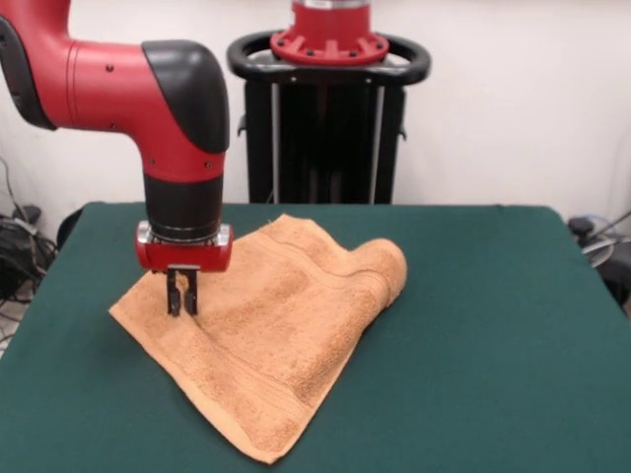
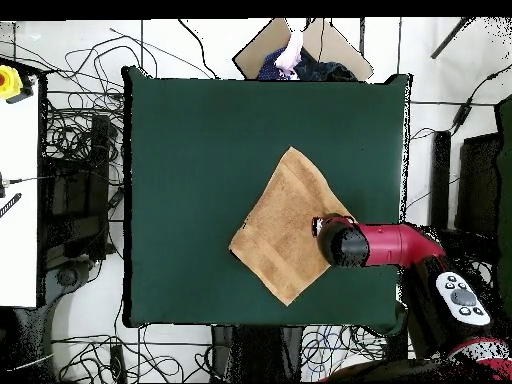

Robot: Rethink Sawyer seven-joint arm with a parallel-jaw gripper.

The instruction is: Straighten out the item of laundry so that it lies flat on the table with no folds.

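Observation:
The orange-tan towel [image 1: 286, 315] lies on the green table [image 1: 493, 335] as a diamond, with a woven band near its front edge. Its right side is doubled over in a thick rounded fold [image 1: 386, 268]. My gripper [image 1: 181, 305] points straight down over the towel's left corner. Its fingers are close together with their tips on the cloth, pinching a bit of it. In the overhead view the towel [image 2: 285, 225] sits right of the table's [image 2: 190, 150] middle. The red arm [image 2: 385, 243] covers the towel's right corner and hides the gripper.
The black pedestal [image 1: 325, 128] stands at the table's far side, behind the towel. Cables [image 2: 75, 180] and equipment lie on the floor around the table. A cardboard piece [image 2: 325, 45] lies beyond the table's top edge in the overhead view.

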